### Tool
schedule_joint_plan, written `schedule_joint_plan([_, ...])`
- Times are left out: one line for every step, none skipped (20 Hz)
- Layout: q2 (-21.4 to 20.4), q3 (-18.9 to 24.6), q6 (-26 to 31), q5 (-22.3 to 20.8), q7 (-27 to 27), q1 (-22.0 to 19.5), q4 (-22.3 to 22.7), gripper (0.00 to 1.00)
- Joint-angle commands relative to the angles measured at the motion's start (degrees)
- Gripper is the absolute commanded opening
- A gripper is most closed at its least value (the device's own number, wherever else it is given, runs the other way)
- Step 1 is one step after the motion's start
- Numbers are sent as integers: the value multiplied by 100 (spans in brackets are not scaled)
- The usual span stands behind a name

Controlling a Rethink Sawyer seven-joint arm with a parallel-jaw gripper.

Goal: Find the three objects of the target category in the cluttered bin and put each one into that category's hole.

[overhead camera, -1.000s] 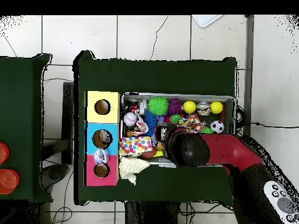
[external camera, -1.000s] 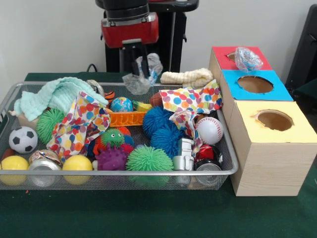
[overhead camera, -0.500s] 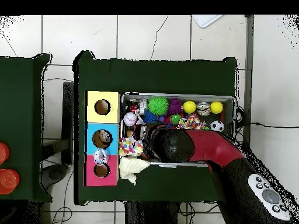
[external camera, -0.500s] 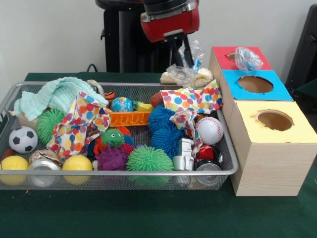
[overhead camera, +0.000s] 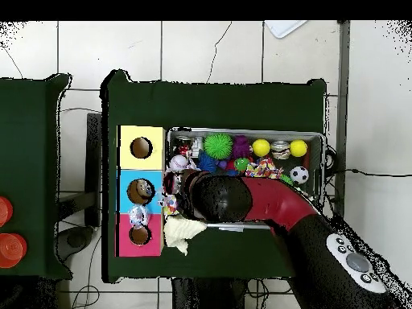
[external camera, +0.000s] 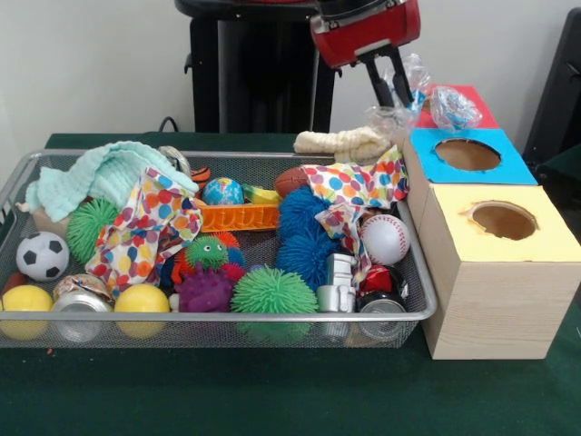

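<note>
Gripper [external camera: 392, 84] clamped on a crumpled clear plastic bag [external camera: 399, 100], carried aloft. A second ago it hung over the bin's [external camera: 218, 318] far rim; now it has travelled sideways and sits just short of the red box [external camera: 472, 113], above the cream cloth [external camera: 349, 143]. Another plastic bag [external camera: 453, 107] already lies by the red hole. Transport looks nearly done; release comes next. Overhead, the arm [overhead camera: 265, 201] hides the bag, so alignment with the hole is uncertain.

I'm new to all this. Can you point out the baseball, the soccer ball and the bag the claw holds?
baseball [external camera: 384, 238], front view, middle.
soccer ball [external camera: 42, 256], front view, middle.
clear plastic bag [external camera: 392, 116], front view, lower crumpled part.
</note>
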Motion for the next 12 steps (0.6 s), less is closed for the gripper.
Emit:
schedule_joint_plan([262,353,19,501,600,-34,233,0])
schedule_joint_plan([283,317,-5,515,610,2,219,0])
schedule_joint_plan([286,307,-58,529,630,5,241,0])
schedule_joint_plan([291,295,-79,541,644,25,240,0])
schedule_joint_plan([293,298,-112,555,657,17,266,0])
schedule_joint_plan([297,281,-137,568,682,43,269,0])
schedule_joint_plan([305,283,-184,587,702,37,294,0])
schedule_joint_plan([323,287,-203,617,727,59,302,0])
schedule_joint_plan([375,308,-249,645,750,89,314,0])
schedule_joint_plan([414,306,-299,660,770,122,301,0])
schedule_joint_plan([440,289,-356,680,811,169,282,0])
schedule_joint_plan([463,274,-391,706,856,208,274,0])
